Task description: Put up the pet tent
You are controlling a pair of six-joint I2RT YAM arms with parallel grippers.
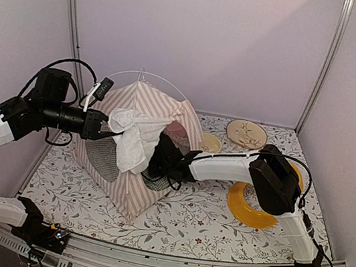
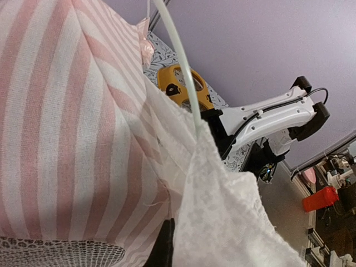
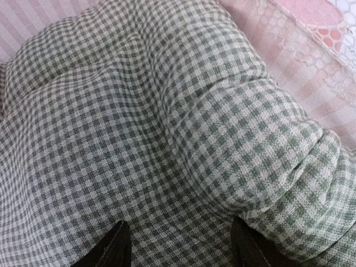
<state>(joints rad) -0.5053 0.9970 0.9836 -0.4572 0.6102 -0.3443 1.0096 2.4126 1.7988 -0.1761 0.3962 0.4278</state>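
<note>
We see left end effector (image 1: 107, 130) pinching flap (image 1: 134, 139) of tent (image 1: 144, 101); right end effector (image 3: 178, 222) spread over checked cushion (image 3: 167, 128) inside.

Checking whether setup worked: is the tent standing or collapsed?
Standing: the tent rises to a peak, with striped walls sloping down to its base and its white poles arching over the top.
</note>
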